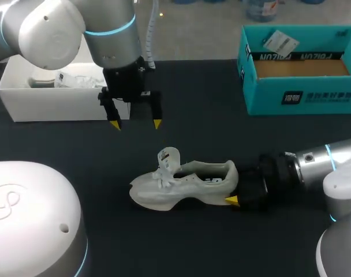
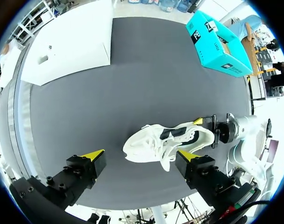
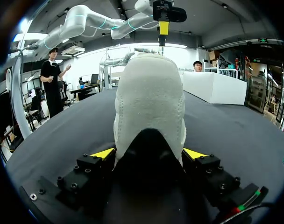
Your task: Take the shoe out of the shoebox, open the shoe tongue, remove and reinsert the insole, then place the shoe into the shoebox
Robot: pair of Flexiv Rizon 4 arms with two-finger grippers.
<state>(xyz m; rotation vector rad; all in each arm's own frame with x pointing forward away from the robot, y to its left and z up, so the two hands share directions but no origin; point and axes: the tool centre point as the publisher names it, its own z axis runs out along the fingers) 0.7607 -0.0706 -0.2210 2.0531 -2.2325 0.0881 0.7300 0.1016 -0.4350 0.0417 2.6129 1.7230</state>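
Heel [image 3: 149,93] of the white shoe [image 1: 184,183] sits clamped in the right pincer [image 3: 149,154] on the worktop [image 1: 210,133], so the left pincer [image 1: 135,123], spread open above it, should descend squarely onto the raised tongue [image 1: 168,157].

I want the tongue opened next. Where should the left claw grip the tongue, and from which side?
Probably its free top edge, from above: the tongue stands upright over the laces, the left claw hangs open above, and the right claw holds the shoe by its heel.
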